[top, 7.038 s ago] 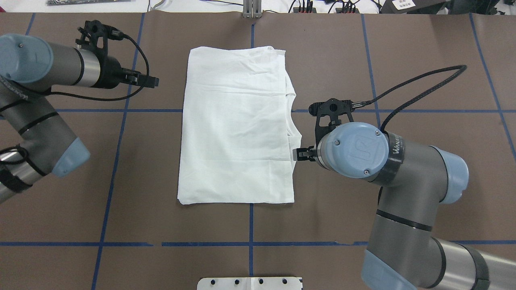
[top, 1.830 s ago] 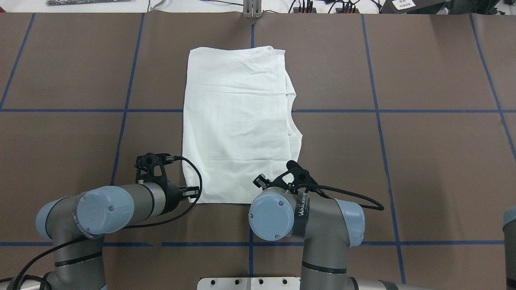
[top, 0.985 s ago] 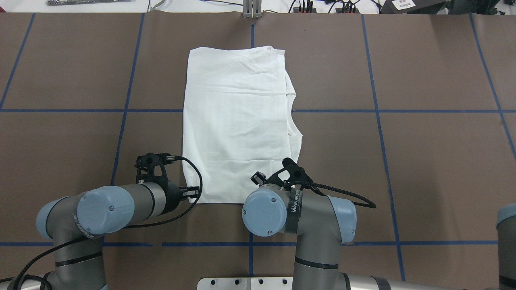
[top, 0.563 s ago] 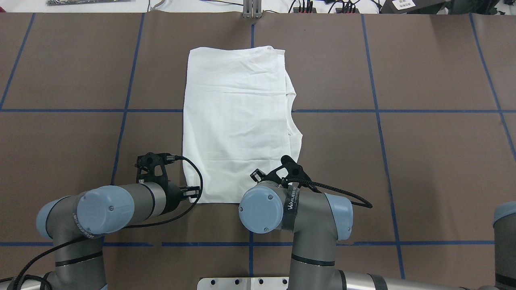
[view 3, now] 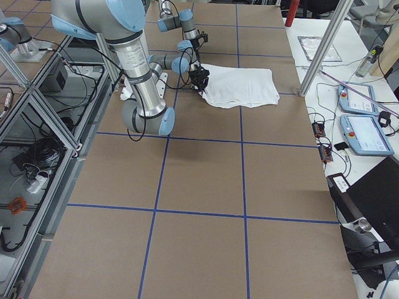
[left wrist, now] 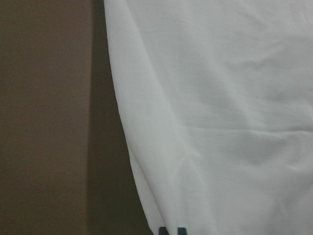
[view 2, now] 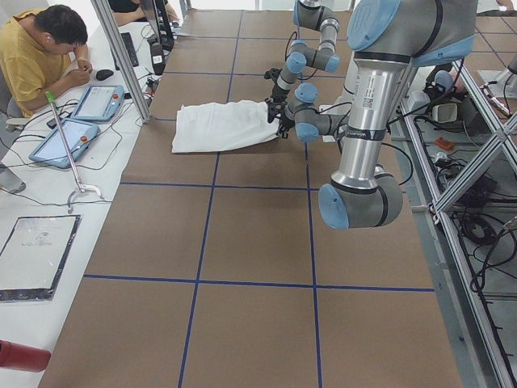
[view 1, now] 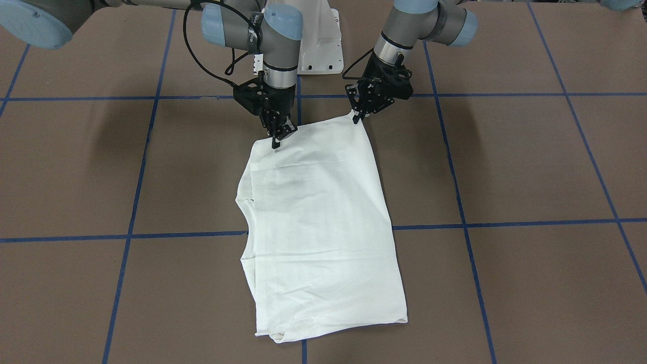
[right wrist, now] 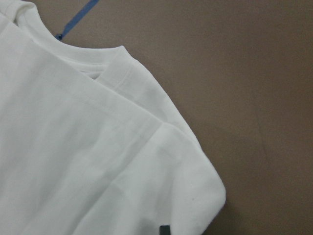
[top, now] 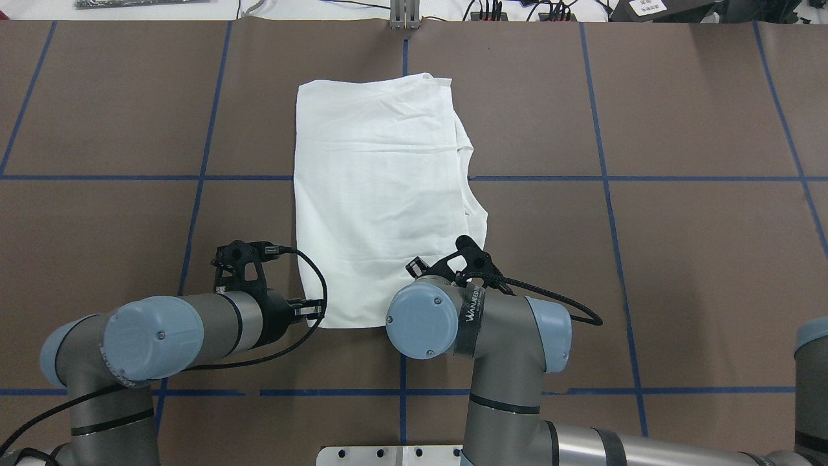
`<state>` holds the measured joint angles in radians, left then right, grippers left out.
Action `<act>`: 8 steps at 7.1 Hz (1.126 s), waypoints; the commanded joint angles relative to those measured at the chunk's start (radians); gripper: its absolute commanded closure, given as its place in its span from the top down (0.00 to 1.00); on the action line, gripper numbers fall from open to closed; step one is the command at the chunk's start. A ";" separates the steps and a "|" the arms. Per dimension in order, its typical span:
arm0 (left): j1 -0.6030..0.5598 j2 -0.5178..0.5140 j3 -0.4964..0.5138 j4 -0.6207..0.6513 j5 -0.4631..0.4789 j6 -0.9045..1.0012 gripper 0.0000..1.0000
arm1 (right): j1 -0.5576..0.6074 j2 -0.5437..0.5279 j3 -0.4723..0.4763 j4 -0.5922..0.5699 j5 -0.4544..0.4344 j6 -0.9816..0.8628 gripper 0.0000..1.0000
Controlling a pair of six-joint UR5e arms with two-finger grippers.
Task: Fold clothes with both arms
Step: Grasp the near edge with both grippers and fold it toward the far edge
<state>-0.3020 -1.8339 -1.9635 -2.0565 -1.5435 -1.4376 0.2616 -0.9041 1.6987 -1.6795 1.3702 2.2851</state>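
Table (top: pixel 647 259): shirt (top: pixel 381 194) hem now up

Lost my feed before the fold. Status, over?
Left gripper shut on near corner of T-shirt, corner lifted. Right gripper at other near corner, shut on cloth. T-shirt otherwise flat. Nothing in the way.

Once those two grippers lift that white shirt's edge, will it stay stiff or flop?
Probably floppy: the white T-shirt lies creased in soft folded layers, so it should sag between the left gripper and right gripper. Likely light too: the cloth looks thin.
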 commanded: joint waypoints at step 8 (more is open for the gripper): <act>-0.037 -0.148 -0.287 0.440 -0.118 0.018 0.00 | -0.058 -0.013 0.457 -0.424 -0.051 -0.081 0.00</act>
<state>-0.3132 -1.9441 -2.2845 -1.6335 -1.6601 -1.4334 0.1705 -0.9326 2.1901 -2.1382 1.3397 2.2412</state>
